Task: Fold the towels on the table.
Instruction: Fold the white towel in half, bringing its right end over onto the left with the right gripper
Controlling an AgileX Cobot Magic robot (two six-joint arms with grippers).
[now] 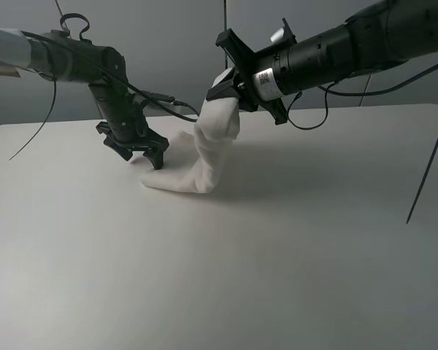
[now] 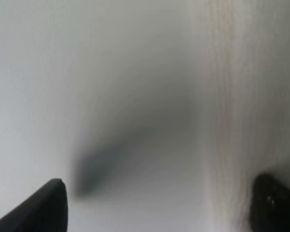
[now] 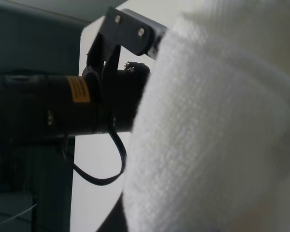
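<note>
Jaws on the left gripper [image 1: 142, 156] stand spread wide with nothing between them, tips pointing down close over the table [image 1: 292, 262]. Those of the right gripper [image 1: 225, 86] are pressed together on the upper end of the white terry towel [image 1: 208, 149], though the cloth bunches over the fingertips and hides them. Broad, white and matte, the table fills most of the high view, its far edge meeting a grey wall [image 1: 175, 44]. Left of the middle and toward the back of it, the towel rises as a thick draped column from the tabletop up to the right gripper. Its lower part lies crumpled on the surface, reaching to just beside the left gripper. From the left wrist the towel's weave shows blurred next to one black fingertip [image 2: 275, 208]. From the right wrist its looped pile fills most of the frame.
</note>
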